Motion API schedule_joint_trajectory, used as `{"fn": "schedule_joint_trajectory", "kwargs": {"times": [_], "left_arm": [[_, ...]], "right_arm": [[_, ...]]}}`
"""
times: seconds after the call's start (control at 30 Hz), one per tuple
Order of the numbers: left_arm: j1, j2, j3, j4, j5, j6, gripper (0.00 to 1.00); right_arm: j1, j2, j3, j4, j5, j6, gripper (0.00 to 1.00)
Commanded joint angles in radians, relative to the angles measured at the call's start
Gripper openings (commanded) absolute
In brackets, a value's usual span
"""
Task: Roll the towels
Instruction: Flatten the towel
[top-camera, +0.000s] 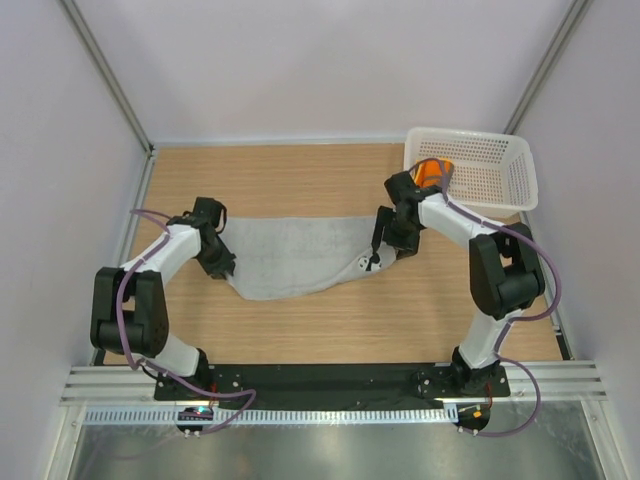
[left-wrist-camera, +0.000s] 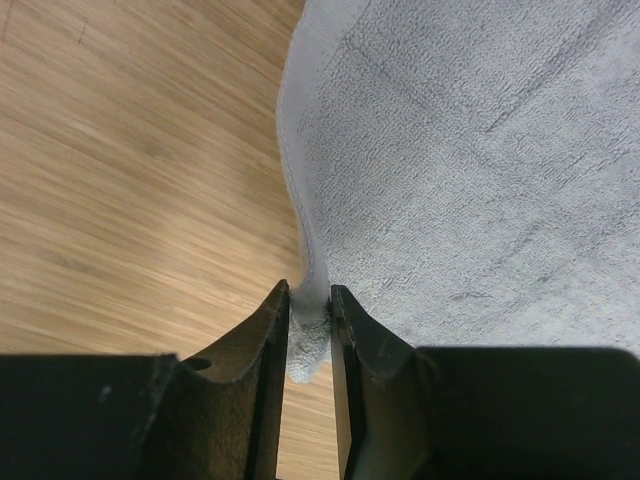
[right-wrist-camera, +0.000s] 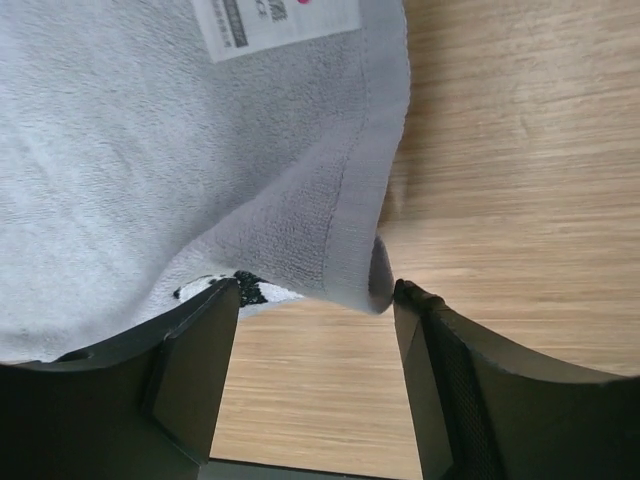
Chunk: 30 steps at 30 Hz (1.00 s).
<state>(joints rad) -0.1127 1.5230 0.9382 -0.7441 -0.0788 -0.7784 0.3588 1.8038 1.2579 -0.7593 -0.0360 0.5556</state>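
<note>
The large light-grey terry towel (top-camera: 295, 258) lies spread across the middle of the wooden table (top-camera: 300, 180), white tag (right-wrist-camera: 275, 20) toward my right. My left pincer (left-wrist-camera: 310, 297) pinches its left corner. My right pincer (right-wrist-camera: 318, 300) stands spread, the hem loose between the fingers. The small orange towel (top-camera: 432, 172) sits in the white perforated plastic basket (top-camera: 500, 175) at the far right corner.

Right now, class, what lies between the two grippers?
The grey towel lies spread out there, reaching from the left gripper to the right gripper. Nothing else is in that stretch. The top view shows this.
</note>
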Motion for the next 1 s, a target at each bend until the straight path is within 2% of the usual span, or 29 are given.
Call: {"fn": "schedule_joint_trajectory", "kwargs": {"times": [0.0,0.03,0.1,0.13,0.17,0.33,0.4,0.63,0.7,0.77,0.8,0.83,0.87,0.97], "left_arm": [[0.005,-0.017,-0.001,0.040,0.017,0.008,0.23],[0.007,-0.017,-0.002,0.045,0.019,0.008,0.23],[0.005,-0.024,-0.004,0.043,0.013,0.011,0.23],[0.005,-0.027,-0.004,0.040,0.010,0.013,0.23],[0.005,-0.029,-0.006,0.040,0.002,0.016,0.23],[0.005,-0.043,-0.003,0.026,0.001,0.024,0.22],[0.005,-0.053,0.004,0.015,0.005,0.027,0.21],[0.005,-0.182,-0.001,-0.087,0.060,0.036,0.21],[0.005,-0.208,-0.010,-0.116,0.073,0.037,0.21],[0.005,-0.247,-0.030,-0.130,0.108,0.039,0.22],[0.007,-0.256,-0.045,-0.138,0.117,0.039,0.22],[0.005,-0.262,-0.053,-0.141,0.123,0.039,0.23],[0.005,-0.270,-0.059,-0.143,0.125,0.034,0.23],[0.005,-0.267,-0.084,-0.133,0.143,0.031,0.23]], "right_arm": [[0.000,-0.064,-0.015,0.074,0.011,0.000,0.69],[0.000,-0.063,-0.021,0.086,0.012,-0.003,0.67],[0.000,-0.060,-0.046,0.130,0.002,-0.008,0.56],[0.000,-0.057,-0.054,0.141,0.002,-0.010,0.50],[0.000,-0.051,-0.057,0.144,0.001,-0.010,0.33],[0.000,-0.044,-0.098,0.166,-0.042,-0.011,0.05],[0.000,-0.079,-0.121,0.147,-0.048,-0.014,0.01],[-0.001,-0.242,-0.173,-0.046,-0.012,-0.052,0.01],[-0.006,-0.282,-0.210,-0.089,-0.013,-0.056,0.04],[-0.020,-0.299,-0.239,-0.092,-0.036,-0.054,0.23],[-0.024,-0.293,-0.262,-0.086,-0.030,-0.051,0.46],[-0.029,-0.284,-0.273,-0.083,0.007,-0.048,0.64],[-0.035,-0.270,-0.281,-0.078,0.022,-0.048,0.77],[-0.037,-0.218,-0.301,-0.054,0.099,-0.042,0.81]]}}
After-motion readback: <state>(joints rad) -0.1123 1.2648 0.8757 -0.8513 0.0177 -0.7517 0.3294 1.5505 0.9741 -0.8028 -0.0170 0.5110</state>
